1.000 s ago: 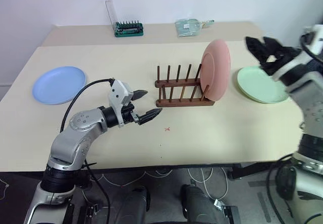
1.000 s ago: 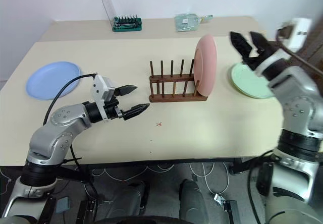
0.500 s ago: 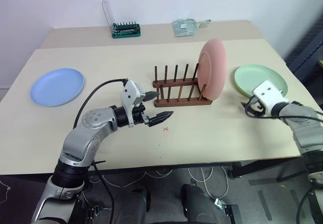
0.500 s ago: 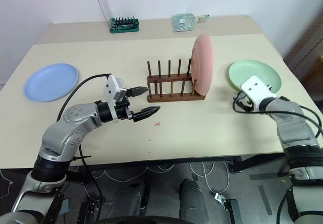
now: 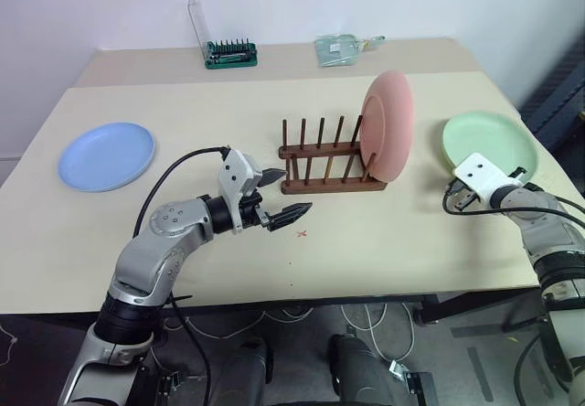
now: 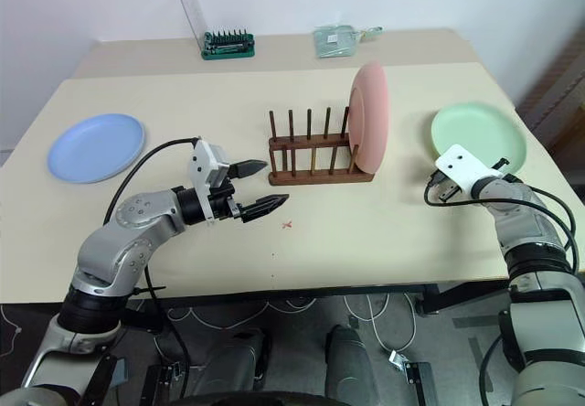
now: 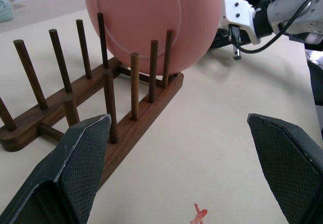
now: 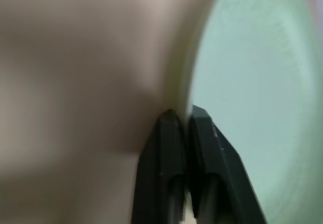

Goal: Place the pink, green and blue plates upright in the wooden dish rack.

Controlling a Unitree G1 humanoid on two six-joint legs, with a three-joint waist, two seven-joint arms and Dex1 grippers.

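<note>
Locate the wooden dish rack (image 5: pixel 332 157) at the centre of the head view, resting on the bench (image 5: pixel 384 241). The pink plate (image 5: pixel 388 125) stands upright in the rack's right-hand end slot, between the pegs. The other slots to its left hold nothing.

Find the green plate (image 5: pixel 488 148) at the right of the frame, lying flat on the bench near the right edge. The right claw (image 8: pixel 184 117) sits at the near-left rim of this plate. In the right wrist view its two black fingers are pressed together, one on each side of the plate's rim, so the claw is pinching the green plate's edge. The plate still lies flat.

Find the blue plate (image 5: pixel 107 154) at the left of the frame, lying flat on the bench, well apart from the rack and from both claws.

The left claw (image 5: pixel 277 195) hangs at the centre-left of the frame, just left of the rack's near end. Its fingers are spread wide and hold nothing. In the left wrist view the rack and the pink plate appear between them. A small red mark (image 5: pixel 303 234) lies on the bench just below this claw.

At the upper edge of the frame, note a green tool holder (image 5: pixel 231 54) with a clear lid, and a clear packet (image 5: pixel 340 48) to its right
</note>
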